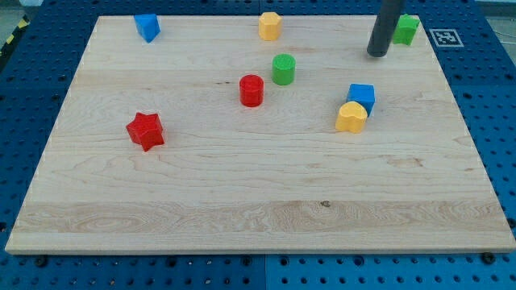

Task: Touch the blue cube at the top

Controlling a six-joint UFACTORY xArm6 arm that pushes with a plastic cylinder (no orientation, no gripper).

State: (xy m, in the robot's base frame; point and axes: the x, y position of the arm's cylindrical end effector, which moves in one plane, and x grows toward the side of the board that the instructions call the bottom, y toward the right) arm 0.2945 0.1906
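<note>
A blue cube sits right of the board's middle, touching a yellow block just below it. A second blue block sits at the view's top left. My tip rests on the board near the top right, above the blue cube by about a block's width, and apart from it. A green block stands just right of the rod.
A yellow block sits at the top middle. A green cylinder and a red cylinder stand near the middle. A red star lies at the left. The wooden board ends on a blue pegboard.
</note>
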